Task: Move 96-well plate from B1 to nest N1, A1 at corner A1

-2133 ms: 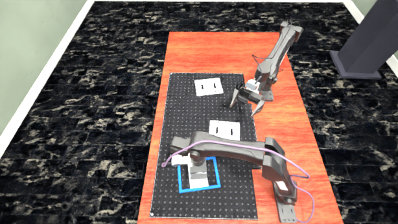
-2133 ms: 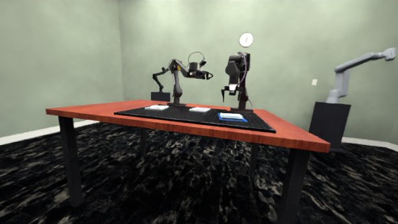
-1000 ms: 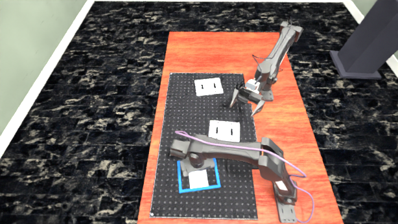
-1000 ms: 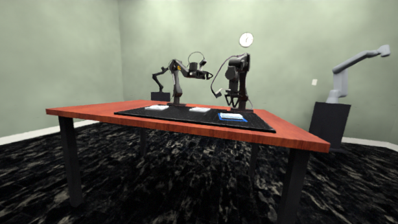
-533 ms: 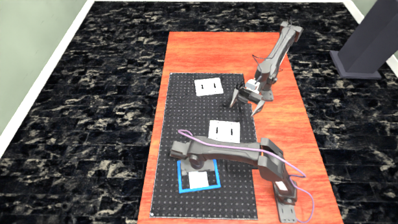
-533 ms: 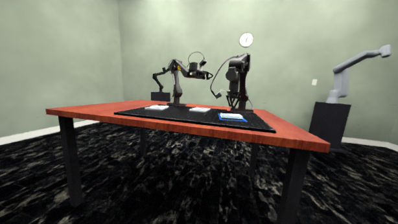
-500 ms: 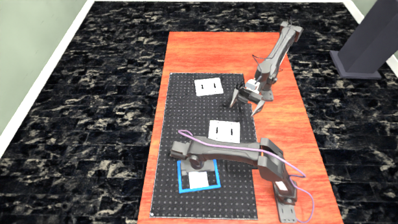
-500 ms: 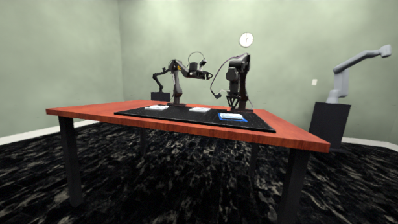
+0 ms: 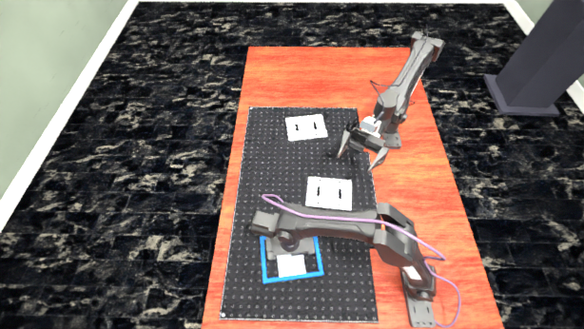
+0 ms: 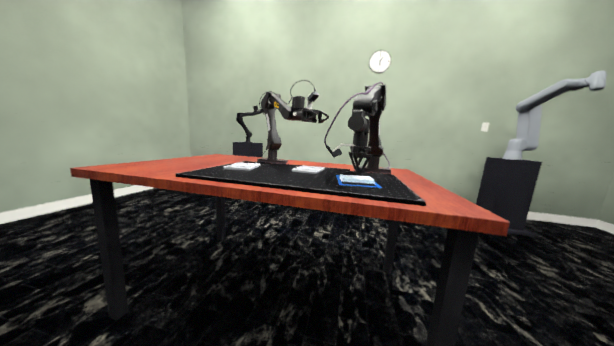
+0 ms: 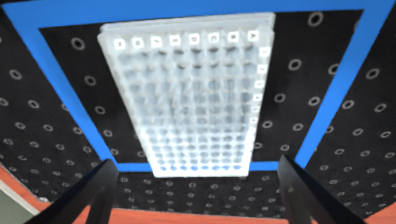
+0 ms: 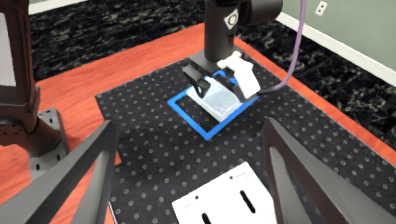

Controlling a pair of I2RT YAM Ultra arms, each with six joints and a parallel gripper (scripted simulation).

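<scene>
The clear 96-well plate (image 11: 187,97) (image 9: 291,262) lies flat inside the blue outlined bench spot on the black mat. It also shows in the right wrist view (image 12: 220,100) and in the exterior view (image 10: 356,179). My left gripper (image 11: 194,163) is open and hovers just above the plate, its fingers standing wider than the plate's short end and not touching it. It also shows in the right wrist view (image 12: 215,82). My right gripper (image 9: 356,161) is open and empty, raised well above the mat far from the plate. I cannot tell which corner is cut.
Two white square fixtures with dark slots sit on the mat, one mid-mat (image 9: 329,192) and one farther along (image 9: 307,127). The left arm's purple cable (image 9: 428,252) loops beside its base. The mat lies on an orange table (image 9: 409,190).
</scene>
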